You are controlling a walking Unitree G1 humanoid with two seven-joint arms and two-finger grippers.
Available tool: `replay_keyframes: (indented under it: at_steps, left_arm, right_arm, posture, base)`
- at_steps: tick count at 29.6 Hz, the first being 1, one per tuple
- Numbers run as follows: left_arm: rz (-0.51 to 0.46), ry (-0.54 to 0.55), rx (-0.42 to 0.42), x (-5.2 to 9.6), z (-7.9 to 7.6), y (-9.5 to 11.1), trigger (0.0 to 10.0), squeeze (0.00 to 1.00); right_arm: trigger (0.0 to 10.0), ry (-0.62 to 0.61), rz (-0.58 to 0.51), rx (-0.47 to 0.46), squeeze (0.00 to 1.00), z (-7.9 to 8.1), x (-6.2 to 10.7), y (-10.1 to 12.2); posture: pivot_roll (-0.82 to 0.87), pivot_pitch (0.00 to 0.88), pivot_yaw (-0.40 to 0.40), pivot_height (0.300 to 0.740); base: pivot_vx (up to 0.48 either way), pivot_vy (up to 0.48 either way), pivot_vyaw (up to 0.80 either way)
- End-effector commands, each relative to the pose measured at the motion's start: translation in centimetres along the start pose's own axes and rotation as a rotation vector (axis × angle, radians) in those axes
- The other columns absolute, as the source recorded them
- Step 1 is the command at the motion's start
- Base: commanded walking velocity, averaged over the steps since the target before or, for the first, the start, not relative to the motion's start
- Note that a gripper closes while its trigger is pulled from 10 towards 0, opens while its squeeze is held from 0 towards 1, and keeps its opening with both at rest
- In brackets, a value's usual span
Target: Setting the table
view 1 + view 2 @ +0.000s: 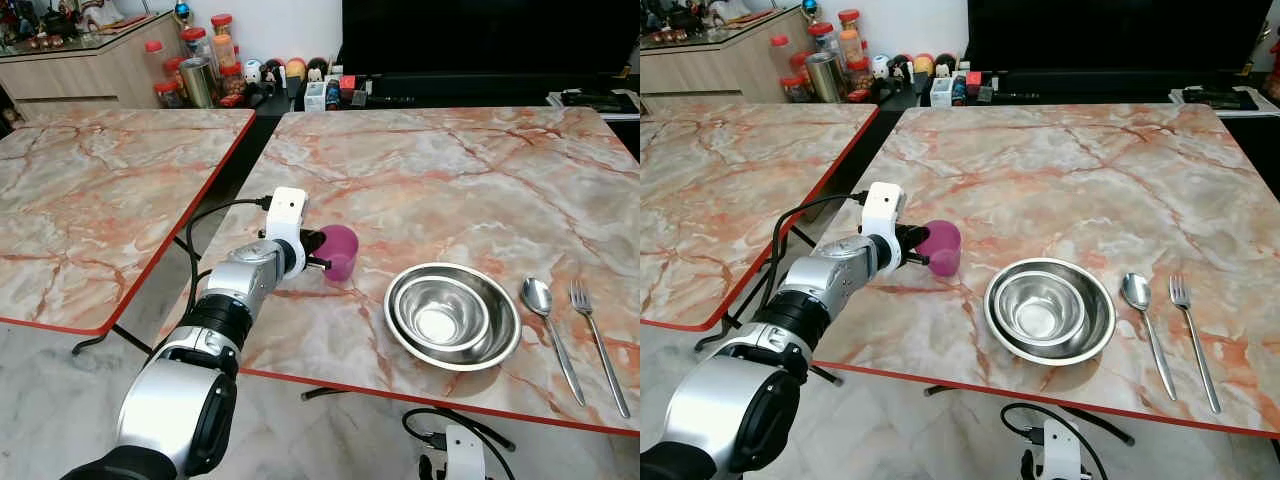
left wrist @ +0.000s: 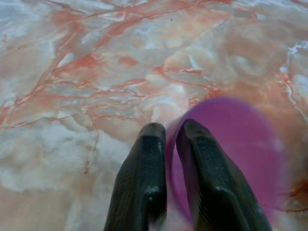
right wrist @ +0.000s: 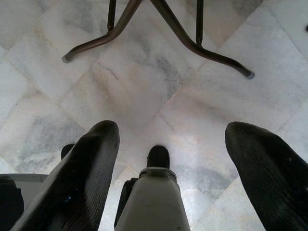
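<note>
A purple cup [image 1: 340,251] stands upright on the marble table [image 1: 450,170], left of two nested steel bowls [image 1: 452,315]. My left gripper [image 1: 318,250] is shut on the purple cup's near rim. In the left wrist view one finger is inside the cup [image 2: 231,154] and the other finger [image 2: 144,183] outside its wall. A spoon [image 1: 548,330] and a fork [image 1: 597,340] lie side by side right of the bowls. My right gripper [image 3: 168,139] hangs open below the table edge, over the tiled floor and table legs [image 3: 187,38].
A second marble table [image 1: 100,200] stands to the left across a narrow gap. Jars and small items [image 1: 200,65] crowd the cabinet and counter behind. A black cable [image 1: 450,425] loops near my right wrist under the front edge.
</note>
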State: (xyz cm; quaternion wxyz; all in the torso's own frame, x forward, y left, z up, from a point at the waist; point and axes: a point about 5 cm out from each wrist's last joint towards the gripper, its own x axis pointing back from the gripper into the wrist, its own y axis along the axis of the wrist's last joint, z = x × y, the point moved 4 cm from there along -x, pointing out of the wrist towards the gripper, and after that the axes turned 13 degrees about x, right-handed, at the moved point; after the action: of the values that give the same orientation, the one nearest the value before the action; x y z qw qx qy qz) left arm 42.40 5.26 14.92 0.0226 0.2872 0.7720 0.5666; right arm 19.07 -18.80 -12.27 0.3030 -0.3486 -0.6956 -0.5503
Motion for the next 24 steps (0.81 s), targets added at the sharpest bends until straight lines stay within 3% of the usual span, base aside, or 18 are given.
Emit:
replay_keyframes:
  at_steps: [1,17,18,19,24]
  left_arm:
    - [0.003,0.003,-0.009,0.1,0.3,0.3,10.0,1.00]
    - [-0.016,0.011,-0.014,0.1,0.5,0.5,10.0,1.00]
    - [-0.026,0.018,-0.013,0.2,0.6,0.6,10.0,0.36]
    - [-0.030,0.020,-0.014,0.2,0.7,0.7,10.0,0.03]
    - [-0.085,0.032,-0.013,0.5,1.0,1.5,10.0,0.00]
  right_arm:
    - [10.0,0.007,-0.003,-0.003,0.00,0.4,0.0,0.2]
    - [10.0,0.007,-0.002,-0.001,0.00,0.4,0.0,0.2]
    - [10.0,0.008,-0.002,-0.001,0.00,0.4,0.0,0.2]
    - [10.0,0.008,-0.002,-0.001,0.00,0.4,0.0,0.2]
    - [10.0,0.009,0.000,0.002,0.00,0.4,0.0,0.1]
  posture:
    - [0.00,0.000,0.104,0.740]
    - [0.00,0.000,0.105,0.740]
    - [0.00,0.000,0.105,0.740]
    - [0.00,0.000,0.105,0.740]
    - [0.01,0.000,0.102,0.740]
  base:
    - [0.000,0.000,0.00]
    - [0.000,0.000,0.00]
    - [0.000,0.000,0.00]
    - [0.000,0.000,0.00]
    - [0.000,0.000,0.00]
